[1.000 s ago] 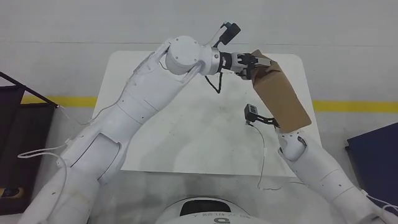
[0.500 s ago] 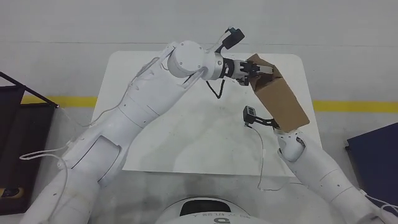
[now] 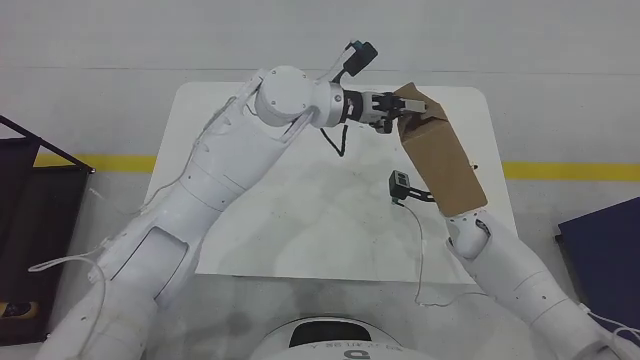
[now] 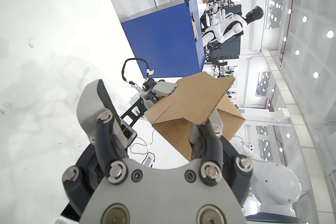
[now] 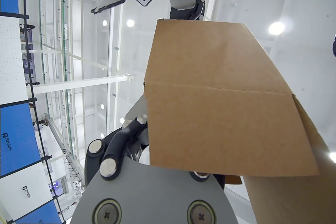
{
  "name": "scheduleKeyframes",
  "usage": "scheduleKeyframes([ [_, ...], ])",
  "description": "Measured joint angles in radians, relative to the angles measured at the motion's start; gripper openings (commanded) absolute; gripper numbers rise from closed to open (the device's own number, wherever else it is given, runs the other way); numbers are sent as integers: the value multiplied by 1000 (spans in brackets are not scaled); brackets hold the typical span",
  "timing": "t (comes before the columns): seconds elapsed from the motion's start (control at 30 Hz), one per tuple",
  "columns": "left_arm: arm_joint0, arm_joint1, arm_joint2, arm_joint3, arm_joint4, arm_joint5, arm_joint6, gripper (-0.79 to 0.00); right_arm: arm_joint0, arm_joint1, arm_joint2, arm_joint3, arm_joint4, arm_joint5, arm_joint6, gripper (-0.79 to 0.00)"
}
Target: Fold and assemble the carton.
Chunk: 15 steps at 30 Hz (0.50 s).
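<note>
A brown carton (image 3: 440, 155) is held in the air over the right side of the white table (image 3: 250, 190), tilted, its far end at my left gripper (image 3: 408, 107). In the left wrist view my left gripper (image 4: 156, 99) is open, with one finger (image 4: 210, 128) against the edge of the carton's (image 4: 181, 114) loose end flap and the other finger (image 4: 101, 96) well off to the side. My right gripper (image 3: 432, 198) is shut on the carton's near end from beneath. The carton's panel (image 5: 218, 114) hides its fingertips in the right wrist view.
A blue cabinet (image 3: 605, 250) stands on the floor to the right of the table, and a dark stand (image 3: 20, 210) to the left. A thin cable (image 3: 415, 250) hangs from the right wrist over the table's near right part.
The carton has swung a little to the left and its near end has drawn in. My left gripper went out to the right along the flap, then came back slightly.
</note>
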Motion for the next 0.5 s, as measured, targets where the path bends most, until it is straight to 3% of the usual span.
scheduleKeyframes([
  [0.3,96,41,-86,-96,50,27,-35,-154,-2,6,5,-10,-5,0,0,-785],
  [0.5,167,69,-169,-190,55,38,-34,-80,-2,7,3,-17,-8,0,0,-785],
])
